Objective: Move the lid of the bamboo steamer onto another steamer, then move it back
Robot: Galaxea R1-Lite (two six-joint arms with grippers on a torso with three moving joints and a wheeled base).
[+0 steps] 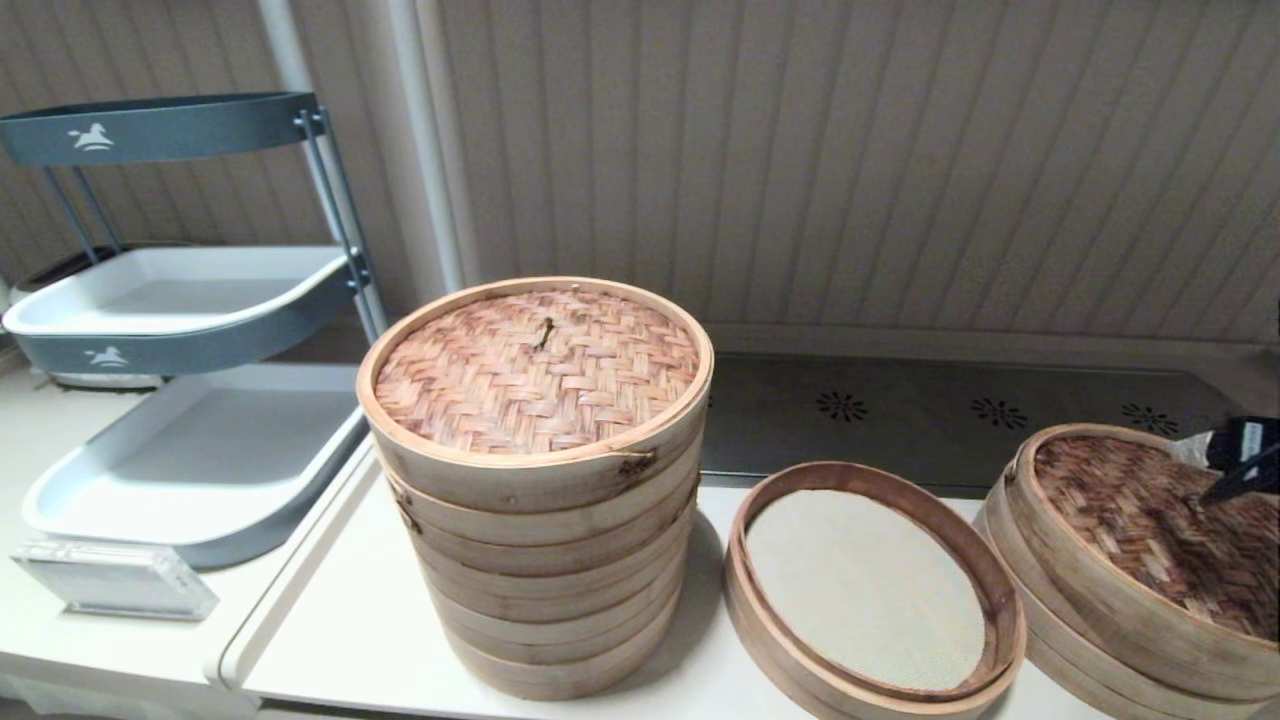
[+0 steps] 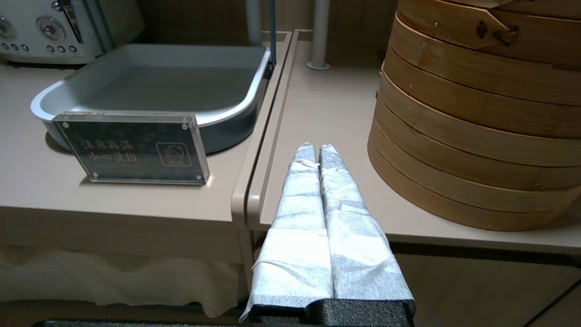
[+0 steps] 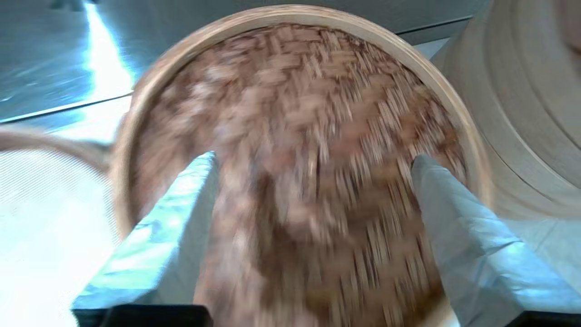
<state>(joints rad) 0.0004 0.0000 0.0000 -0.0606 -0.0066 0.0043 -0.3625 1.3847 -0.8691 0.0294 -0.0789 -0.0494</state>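
Nearest to camera: right gripper (image 3: 313,181), cloth-wrapped fingers (image 3: 181,218) spread wide apart, nothing between them, drawing away from the bamboo steamer lid (image 3: 299,150).
Key relation: lid lies directly below and ahead of the right gripper; woven top fills the gap between the two fingers, and whether they touch it cannot be told. Lid is round, so no long axis to align with.
Nearer arm: right, by far; in the head view its gripper (image 1: 1235,465) shows at the far right edge, over the lid (image 1: 1150,530).
Lid location: seated on a low steamer base at the right end of the tabletop (image 1: 330,610), just beside another steamer (image 1: 875,590).
Lid appearance: dark-brown woven bamboo top inside a pale hoop rim; centre knot not made out.
Destination: another steamer is a single low ring, brown rim, flat beige mesh liner, uncovered.
Left gripper (image 2: 316,150): fingers pressed together, empty, parked low at the tabletop's front edge near the tall tiered steamer (image 1: 540,490).
Judgement: lid already let go.
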